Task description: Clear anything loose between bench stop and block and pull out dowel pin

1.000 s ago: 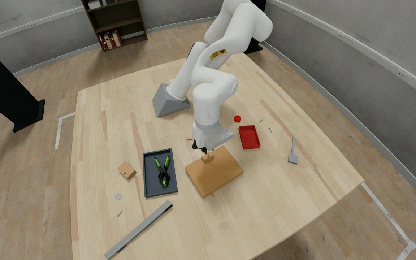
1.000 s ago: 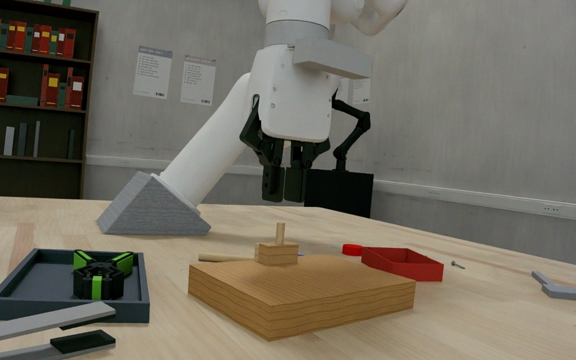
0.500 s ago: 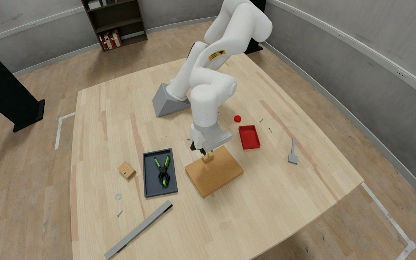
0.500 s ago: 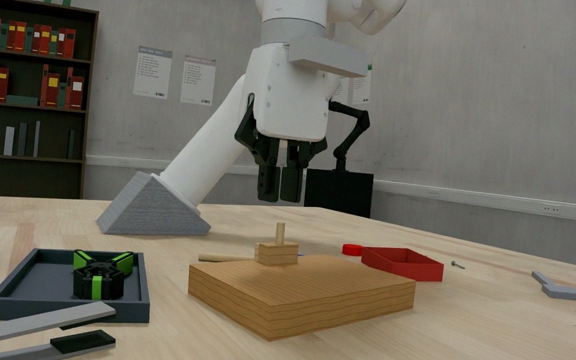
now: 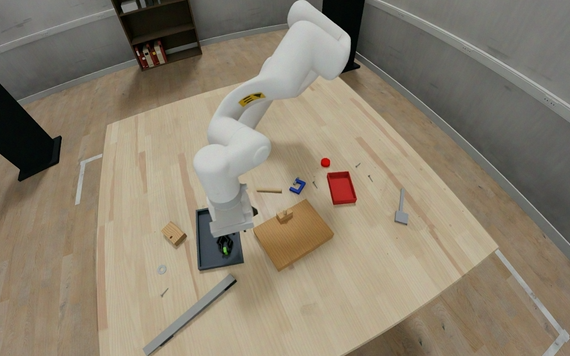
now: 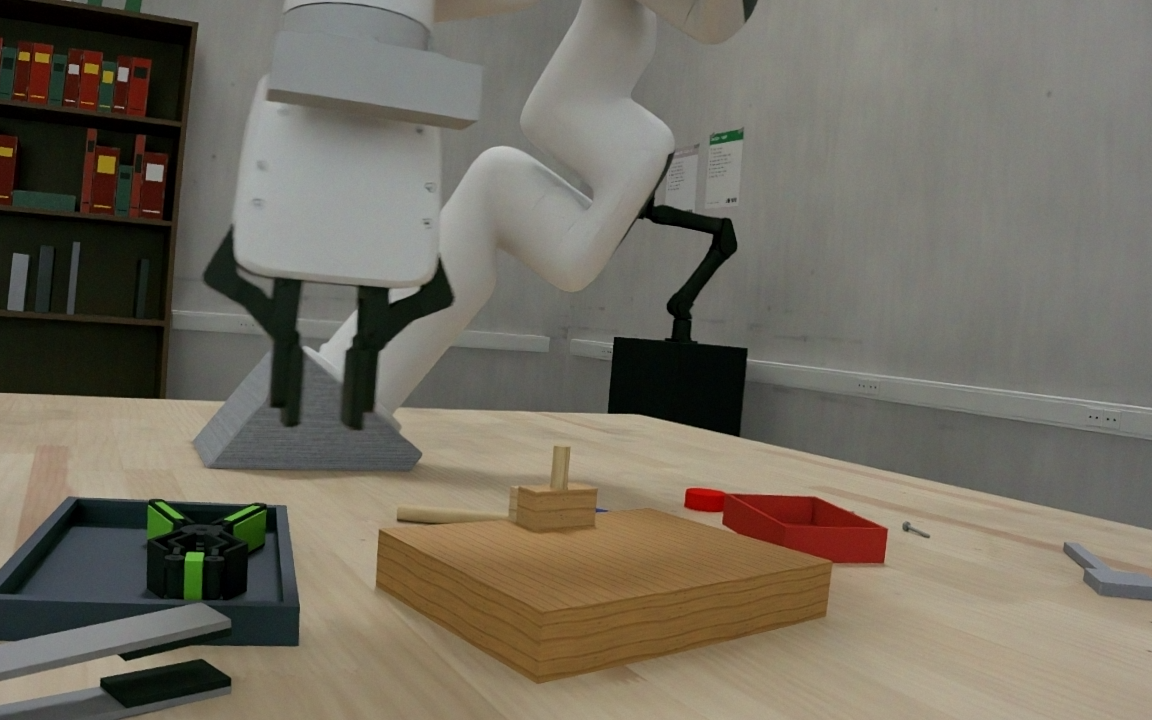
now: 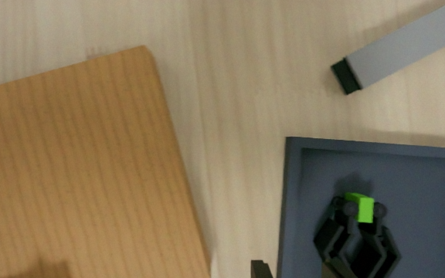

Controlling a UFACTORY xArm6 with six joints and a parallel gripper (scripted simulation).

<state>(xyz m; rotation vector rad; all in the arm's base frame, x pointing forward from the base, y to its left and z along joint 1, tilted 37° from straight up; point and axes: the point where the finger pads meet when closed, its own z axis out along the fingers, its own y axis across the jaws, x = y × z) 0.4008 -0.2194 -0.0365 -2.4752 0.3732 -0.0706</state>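
Note:
The small wooden block (image 5: 284,216) sits at the far edge of the bench board (image 5: 293,233), with its dowel pin (image 6: 559,467) standing upright in the hole. I cannot make out the bench stop apart from the block (image 6: 553,505). The black and green spring clamp (image 6: 197,548) lies in a dark grey tray (image 6: 132,573), left of the board (image 6: 602,577). My gripper (image 6: 320,416) hangs well above the tray, fingers a little apart with nothing between them. The wrist view shows the clamp (image 7: 358,235) in the tray (image 7: 377,208) just below, and the board (image 7: 76,170) to the left.
A loose dowel (image 5: 268,190) and a blue clamp piece (image 5: 298,182) lie behind the board. A red tray (image 5: 341,187) and red cap (image 5: 325,162) are to the right. A second wooden block (image 5: 173,233), a washer (image 5: 159,268) and a long grey bar (image 5: 189,314) lie left and front.

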